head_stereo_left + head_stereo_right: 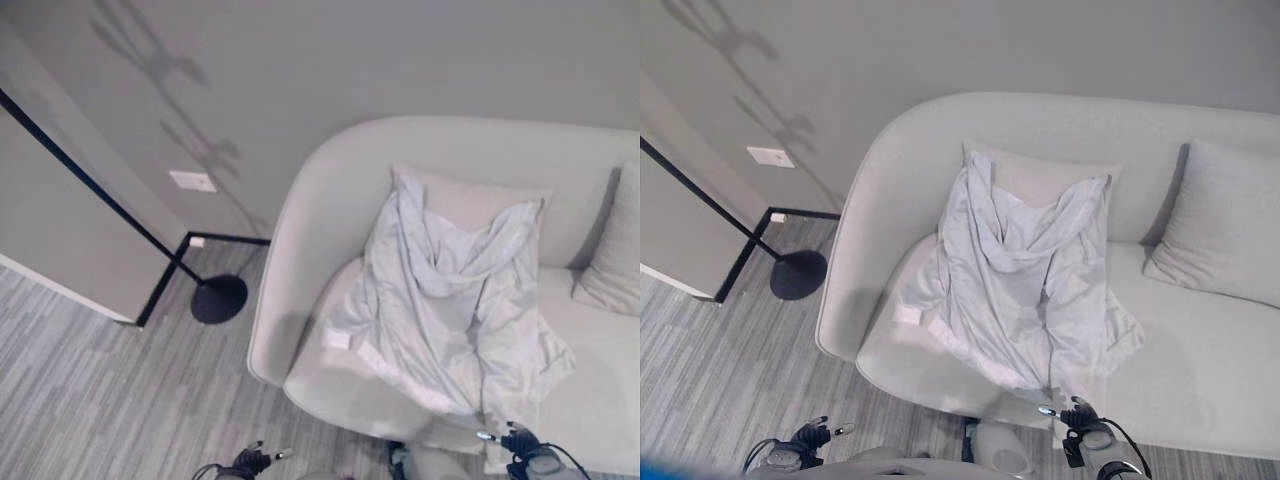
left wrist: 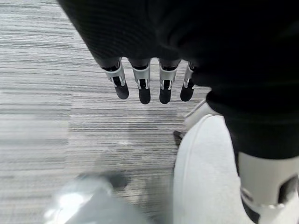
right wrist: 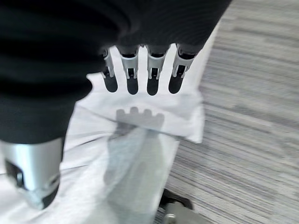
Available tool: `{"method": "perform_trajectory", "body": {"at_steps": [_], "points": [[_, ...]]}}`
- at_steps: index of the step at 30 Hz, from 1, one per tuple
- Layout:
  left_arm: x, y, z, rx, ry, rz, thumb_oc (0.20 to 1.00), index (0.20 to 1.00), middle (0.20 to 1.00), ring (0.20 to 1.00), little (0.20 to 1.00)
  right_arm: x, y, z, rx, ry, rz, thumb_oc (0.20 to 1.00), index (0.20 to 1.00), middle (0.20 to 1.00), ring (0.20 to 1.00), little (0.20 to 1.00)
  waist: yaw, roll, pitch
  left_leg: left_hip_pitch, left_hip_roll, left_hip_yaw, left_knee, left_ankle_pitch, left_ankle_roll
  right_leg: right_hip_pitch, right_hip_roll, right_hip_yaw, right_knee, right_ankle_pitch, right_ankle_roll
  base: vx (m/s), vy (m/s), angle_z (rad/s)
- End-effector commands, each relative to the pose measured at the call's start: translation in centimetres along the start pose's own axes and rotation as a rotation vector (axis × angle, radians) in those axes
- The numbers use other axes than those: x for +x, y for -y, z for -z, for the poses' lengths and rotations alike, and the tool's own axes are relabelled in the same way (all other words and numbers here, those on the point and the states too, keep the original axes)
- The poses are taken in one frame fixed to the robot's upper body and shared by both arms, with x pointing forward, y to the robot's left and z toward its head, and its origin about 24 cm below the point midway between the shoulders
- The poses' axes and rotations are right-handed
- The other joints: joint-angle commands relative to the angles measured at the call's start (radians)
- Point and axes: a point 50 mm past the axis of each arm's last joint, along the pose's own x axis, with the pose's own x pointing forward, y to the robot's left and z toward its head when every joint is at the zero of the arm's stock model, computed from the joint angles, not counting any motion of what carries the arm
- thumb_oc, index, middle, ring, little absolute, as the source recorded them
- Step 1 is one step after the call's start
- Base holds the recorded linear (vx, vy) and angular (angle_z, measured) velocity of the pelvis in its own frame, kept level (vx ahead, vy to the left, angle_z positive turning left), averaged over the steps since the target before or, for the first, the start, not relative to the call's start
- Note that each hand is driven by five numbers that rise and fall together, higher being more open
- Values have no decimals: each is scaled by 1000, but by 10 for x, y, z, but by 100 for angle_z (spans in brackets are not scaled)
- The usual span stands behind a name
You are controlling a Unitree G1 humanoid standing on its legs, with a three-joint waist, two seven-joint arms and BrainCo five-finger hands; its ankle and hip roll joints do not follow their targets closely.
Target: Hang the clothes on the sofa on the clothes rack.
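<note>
The pale garment is lying draped over the sofa seat and a cushion, around three o'clock from the black rack base. Both the right hand, hanging just above its hem, and the left hand, over the floor, are holding their fingers straight and empty. It is looking light, limp and slippery, so bunching the collar fold near twelve o'clock seems best.

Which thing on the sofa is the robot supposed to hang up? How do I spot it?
Find the pale grey sofa. The shirt is spread over its seat and up against the left cushion. Unlike the plump cushions, it is thin, crumpled, light blue cloth.
</note>
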Motion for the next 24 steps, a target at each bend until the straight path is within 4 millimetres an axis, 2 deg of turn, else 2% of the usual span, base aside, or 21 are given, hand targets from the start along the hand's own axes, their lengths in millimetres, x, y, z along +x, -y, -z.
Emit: {"method": "perform_trajectory", "body": {"at_steps": [1, 5, 14, 17, 18, 20, 21, 22, 24], "points": [[2, 1, -8, 49, 25, 4, 1000, 1000, 1000, 1000, 1000, -6, 5, 29, 12, -84, 20, 1000, 1000, 1000, 1000, 1000, -14, -14, -54, 67, -50, -54, -69, 11, 46, -77, -71, -9, -2, 14, 153, 86, -109, 6], [2, 3, -9, 53, 25, 8, 1000, 1000, 1000, 1000, 1000, -6, 7, 31, 9, -90, 21, 1000, 1000, 1000, 1000, 1000, -12, -10, -64, 71, -24, -62, -69, 20, 29, -56, -62, -24, 1, -13, 141, 88, -97, 7], [1, 4, -3, 48, 7, 9, 1000, 1000, 1000, 1000, 1000, -6, 8, 32, -1, -87, 23, 1000, 1000, 1000, 1000, 1000, 2, 6, -74, 73, 19, -65, -36, 81, -2, 2, -39, -39, -17, -52, 119, 69, -72, 7], [1, 3, -5, 40, 17, 10, 1000, 1000, 1000, 1000, 1000, -6, 8, 30, -2, -80, 22, 1000, 1000, 1000, 1000, 1000, 9, 0, -58, 15, 12, -46, 87, 110, -9, 32, -44, -39, -20, -72, 112, -8, -33, 2], [2, 3, -11, 42, 32, 11, 1000, 1000, 1000, 1000, 1000, -5, 10, 29, -5, -76, 30, 1000, 1000, 1000, 1000, 1000, 19, -17, -22, -72, -41, -59, 242, 153, -3, 51, -59, -35, -22, -66, 106, -105, -41, 8], [3, 1, -18, 33, 52, 6, 1000, 1000, 1000, 1000, 1000, -4, 12, 23, -7, -62, 39, 1000, 1000, 1000, 1000, 1000, 23, -40, 6, -171, -80, -40, 392, 175, 15, 60, -79, -31, -24, -61, 101, -80, -25, 17], [3, 1, -19, 29, 55, 2, 1000, 1000, 1000, 1000, 1000, -4, 13, 21, -6, -59, 45, 1000, 1000, 1000, 1000, 1000, 24, -46, 8, -195, -80, -11, 417, 151, 24, 63, -85, -29, -25, -60, 102, 23, 14, -3], [3, 2, -21, 23, 60, 3, 1000, 1000, 1000, 1000, 1000, -4, 13, 21, -4, -60, 45, 1000, 1000, 1000, 1000, 1000, 24, -48, 6, -201, -75, 11, 389, 123, 29, 71, -95, -31, -25, -61, 105, 73, 39, -28], [4, 4, -22, 27, 61, 11, 1000, 1000, 1000, 1000, 1000, -4, 15, 22, 1, -63, 48, 1000, 1000, 1000, 1000, 1000, 31, -53, 2, -194, -92, 37, 281, 38, 42, 82, -107, -29, -27, -65, 113, 99, 73, -14]]}}
